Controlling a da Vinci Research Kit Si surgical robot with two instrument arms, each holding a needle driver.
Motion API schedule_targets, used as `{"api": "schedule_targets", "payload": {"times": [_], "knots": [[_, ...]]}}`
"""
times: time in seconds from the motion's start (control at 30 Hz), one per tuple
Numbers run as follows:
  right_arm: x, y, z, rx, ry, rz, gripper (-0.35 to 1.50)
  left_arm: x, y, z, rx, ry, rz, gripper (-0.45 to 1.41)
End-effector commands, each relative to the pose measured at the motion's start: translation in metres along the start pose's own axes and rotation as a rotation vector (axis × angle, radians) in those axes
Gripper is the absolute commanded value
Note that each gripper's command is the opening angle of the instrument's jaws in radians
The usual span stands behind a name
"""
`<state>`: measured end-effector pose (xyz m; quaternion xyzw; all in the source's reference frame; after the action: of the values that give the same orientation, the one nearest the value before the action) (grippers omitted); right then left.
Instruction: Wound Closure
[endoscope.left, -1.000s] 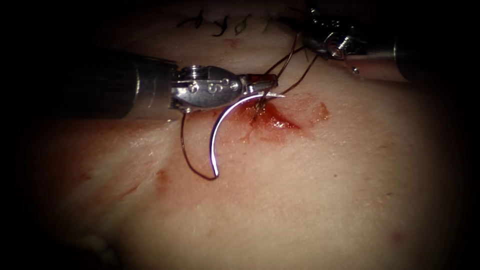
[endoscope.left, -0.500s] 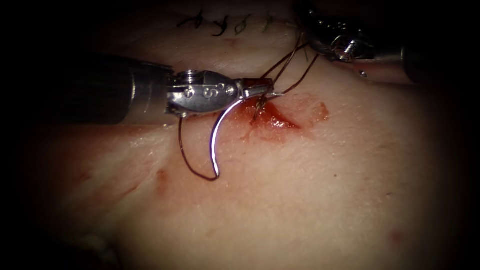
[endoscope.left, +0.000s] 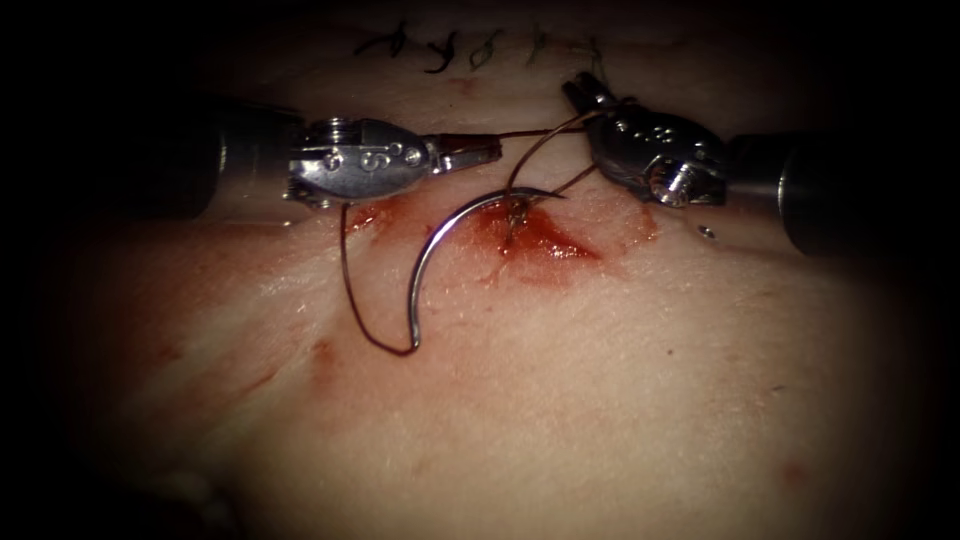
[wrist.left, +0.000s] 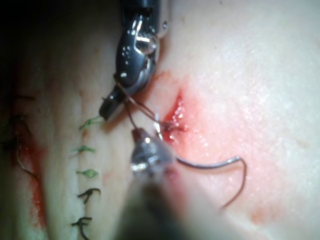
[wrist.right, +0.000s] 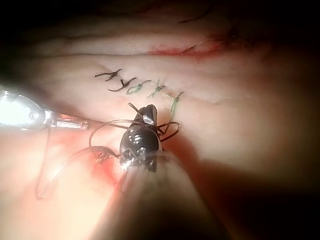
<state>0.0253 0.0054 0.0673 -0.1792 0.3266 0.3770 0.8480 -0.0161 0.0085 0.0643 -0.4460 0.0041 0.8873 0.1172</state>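
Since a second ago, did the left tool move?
Yes. The left tool drew back leftward, away from the cut. It holds the thread; the needle still lies on the tissue.

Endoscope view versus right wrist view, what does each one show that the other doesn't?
Endoscope: the left tool's dark shaft. Right wrist: a red streak beyond the green and dark stitches. Both: left gripper shut on the dark thread, thread looped about the right gripper, and the curved steel needle lying unheld on the pale pork tissue, left of the red cut.
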Motion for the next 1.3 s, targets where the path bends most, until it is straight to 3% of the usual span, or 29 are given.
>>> {"api": "schedule_targets", "payload": {"times": [0.03,0.33,0.57,1.3], "knots": [[0.0001,-0.0011,0.0002,0.006,0.006,0.003,-0.35,-0.0006,0.0002,0.0006,0.0,0.0,0.002,-0.45],[0.0016,-0.0033,-0.0018,0.023,0.049,0.017,-0.35,-0.0022,-0.0012,-0.0001,0.013,-0.011,-0.011,-0.45],[0.0018,-0.0066,-0.0035,0.064,0.078,0.011,-0.35,-0.0023,-0.0035,0.0002,0.021,-0.017,-0.019,-0.45],[0.0004,-0.0131,-0.0083,0.266,0.105,-0.041,-0.35,-0.0022,-0.0119,-0.002,0.062,-0.04,-0.067,-0.45]]}}
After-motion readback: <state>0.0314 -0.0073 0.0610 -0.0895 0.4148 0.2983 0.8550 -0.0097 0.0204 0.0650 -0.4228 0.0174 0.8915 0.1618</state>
